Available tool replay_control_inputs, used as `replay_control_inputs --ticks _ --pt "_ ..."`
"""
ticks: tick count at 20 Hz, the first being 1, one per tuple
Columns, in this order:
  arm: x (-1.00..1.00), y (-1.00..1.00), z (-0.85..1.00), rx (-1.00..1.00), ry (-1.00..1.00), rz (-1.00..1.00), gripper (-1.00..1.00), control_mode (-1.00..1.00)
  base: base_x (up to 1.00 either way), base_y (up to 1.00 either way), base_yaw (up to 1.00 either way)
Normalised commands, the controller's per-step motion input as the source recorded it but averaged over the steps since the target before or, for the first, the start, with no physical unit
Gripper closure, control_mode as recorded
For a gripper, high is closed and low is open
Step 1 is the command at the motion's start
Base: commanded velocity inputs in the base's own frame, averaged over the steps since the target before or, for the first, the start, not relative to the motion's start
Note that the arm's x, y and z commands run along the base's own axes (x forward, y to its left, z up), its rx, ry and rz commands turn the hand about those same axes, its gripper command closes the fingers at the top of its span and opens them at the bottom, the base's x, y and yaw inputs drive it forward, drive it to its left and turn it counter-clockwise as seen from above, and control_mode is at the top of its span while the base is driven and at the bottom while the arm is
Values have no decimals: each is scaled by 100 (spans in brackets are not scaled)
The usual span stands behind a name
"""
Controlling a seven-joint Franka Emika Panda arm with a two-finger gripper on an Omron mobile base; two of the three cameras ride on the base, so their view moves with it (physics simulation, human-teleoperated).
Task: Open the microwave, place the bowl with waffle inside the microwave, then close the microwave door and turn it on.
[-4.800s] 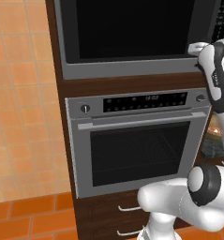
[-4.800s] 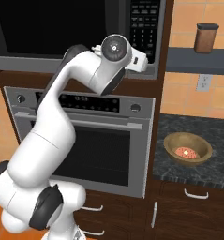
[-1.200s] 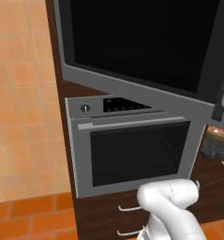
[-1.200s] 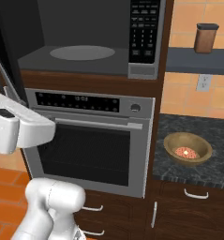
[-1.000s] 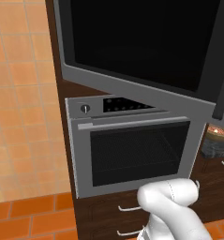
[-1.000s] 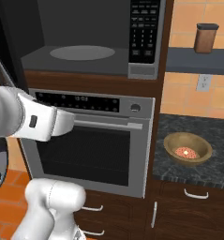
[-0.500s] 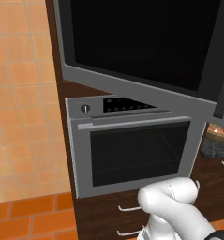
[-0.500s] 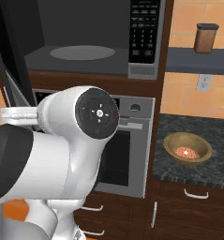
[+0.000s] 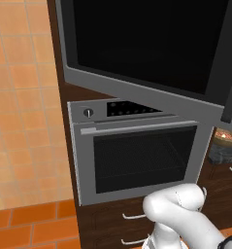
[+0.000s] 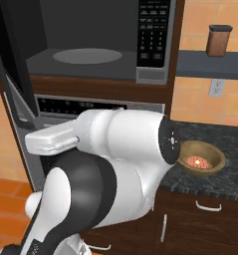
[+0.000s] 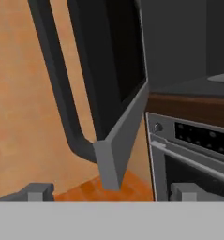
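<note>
The microwave [image 10: 98, 45] stands open, its dark cavity and round turntable [image 10: 89, 55] exposed, the black keypad strip [image 10: 153, 31] on its right. The microwave door [image 9: 141, 46] is swung wide out to the left; its slim dark handle [image 11: 62, 98] and silver-grey edge [image 11: 120, 150] loom close in the hand view. My gripper [image 11: 111, 192] is open, its fingertips [image 11: 37, 191] far apart with nothing between them, just short of the door's lower corner. The bowl with waffle [image 10: 200, 159] sits on the dark counter to the right, also seen as a bowl [image 9: 227, 138] past the door.
The silver oven [image 9: 137, 155] with its bar handle sits under the microwave. My bulky white arm [image 10: 115, 169] is folded in front of the oven. A brown jar [image 10: 219, 40] stands on a shelf above the counter [image 10: 225, 174]. Drawers lie below.
The microwave door, shut 4.8 s ago, now hangs wide open. Over the last second my arm has swung back from the door and folded up close in front of the right base camera.
</note>
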Motion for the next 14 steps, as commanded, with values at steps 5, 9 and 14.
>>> replay_control_inputs --ticks 5,9,14 --pt "75 -9 0 10 -8 4 -100 -100 0 0 0" --pt "97 1 -7 1 2 -1 -100 -100 0 0 0" --pt "43 24 -2 0 10 0 -100 -100 0 0 0"
